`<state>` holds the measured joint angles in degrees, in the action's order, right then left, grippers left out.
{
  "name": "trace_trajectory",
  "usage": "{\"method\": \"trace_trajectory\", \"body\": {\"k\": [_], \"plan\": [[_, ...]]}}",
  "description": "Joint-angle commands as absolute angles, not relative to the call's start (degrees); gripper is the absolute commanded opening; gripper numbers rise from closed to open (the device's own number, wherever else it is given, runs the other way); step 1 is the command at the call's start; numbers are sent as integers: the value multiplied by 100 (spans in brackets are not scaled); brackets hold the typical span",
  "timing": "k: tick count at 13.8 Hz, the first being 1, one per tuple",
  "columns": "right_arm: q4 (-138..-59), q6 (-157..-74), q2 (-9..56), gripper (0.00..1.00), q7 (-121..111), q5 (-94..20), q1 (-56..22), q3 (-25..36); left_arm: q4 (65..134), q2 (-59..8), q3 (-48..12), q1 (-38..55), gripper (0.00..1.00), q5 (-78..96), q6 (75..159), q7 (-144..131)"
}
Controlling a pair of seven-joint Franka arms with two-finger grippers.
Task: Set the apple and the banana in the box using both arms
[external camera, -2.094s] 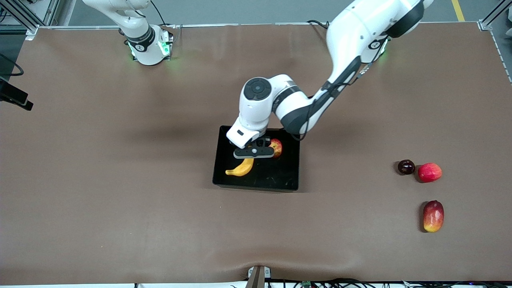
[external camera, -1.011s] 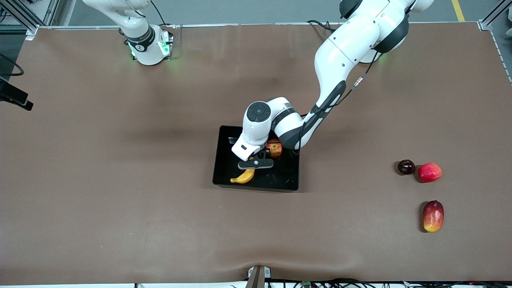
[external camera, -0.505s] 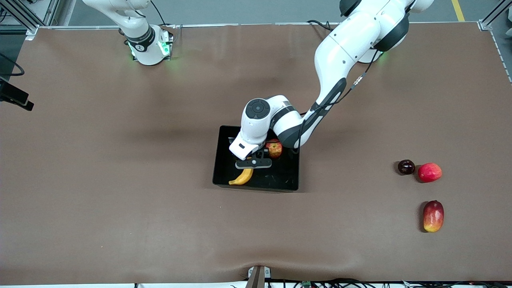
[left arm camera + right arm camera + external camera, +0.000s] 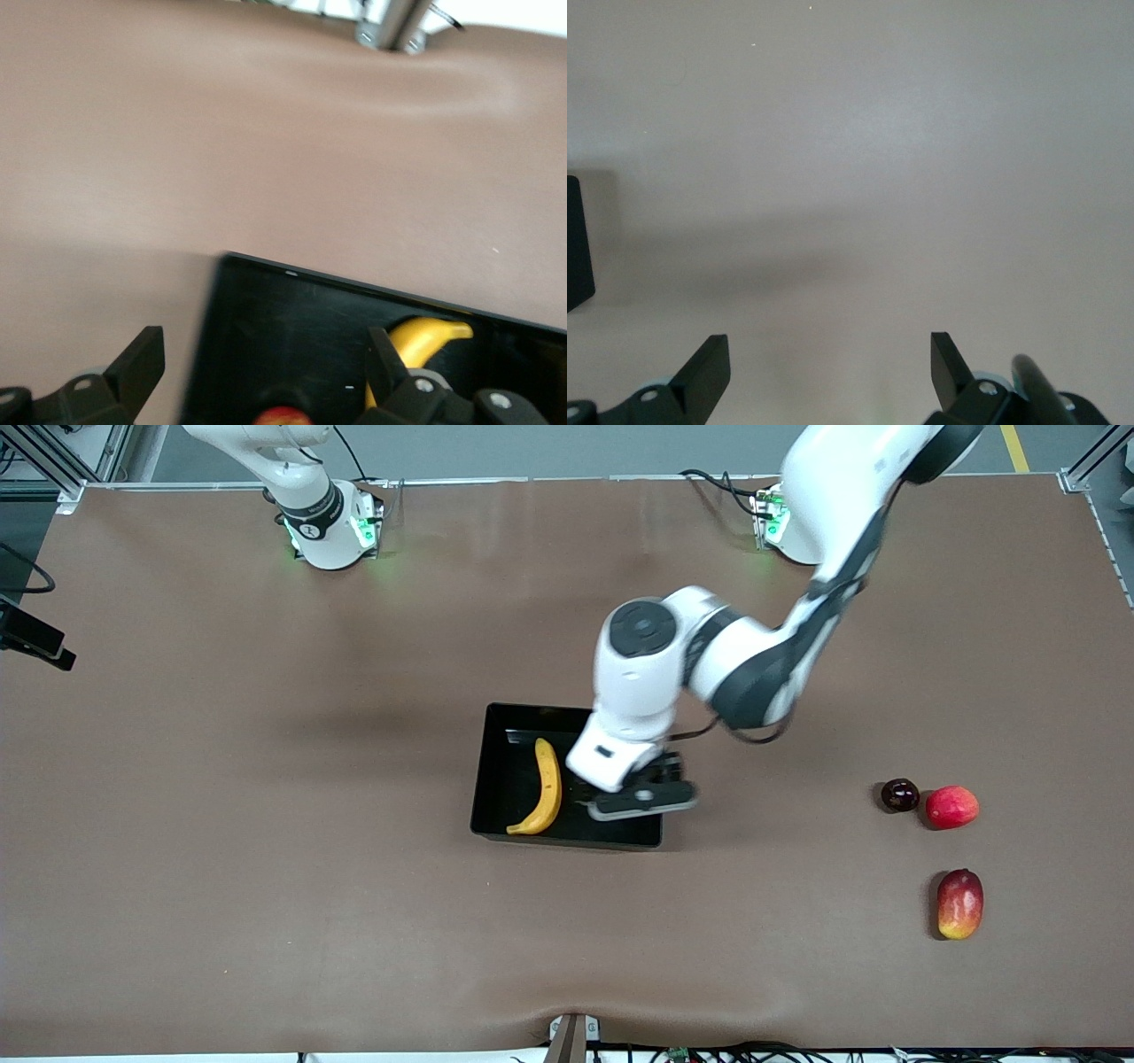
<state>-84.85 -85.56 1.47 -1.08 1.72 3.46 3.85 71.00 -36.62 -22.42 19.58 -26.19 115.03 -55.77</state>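
The left gripper (image 4: 641,804) hangs over the black box (image 4: 494,779), fingers apart, empty. The banana (image 4: 542,787) lies inside. The right gripper (image 4: 830,372) waits, fingers apart.

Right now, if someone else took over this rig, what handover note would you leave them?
Left gripper: open, holding nothing, over the box's rim at the left arm's end.
Right gripper: open, empty, over bare table; that arm waits.
Banana: lying inside the box.
Apple: only a red sliver shows in the left wrist view, inside the box under the left gripper; the arm hides it in the front view.
Done: both fruits appear to be in the box.
Left: probably just pull the left arm clear and confirm the apple.
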Motion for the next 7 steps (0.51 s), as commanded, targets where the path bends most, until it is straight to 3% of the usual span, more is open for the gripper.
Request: {"method": "trace_trajectory", "body": {"k": [1, 7], "plan": [[-8420, -8543, 167, 100, -79, 114, 369, 360, 7365, -3060, -2285, 1531, 100, -2278, 11049, -5345], [-8429, -8517, 158, 100, -79, 114, 378, 360, 7383, -2286, -2285, 389, 100, -1530, 10250, -3720]]}}
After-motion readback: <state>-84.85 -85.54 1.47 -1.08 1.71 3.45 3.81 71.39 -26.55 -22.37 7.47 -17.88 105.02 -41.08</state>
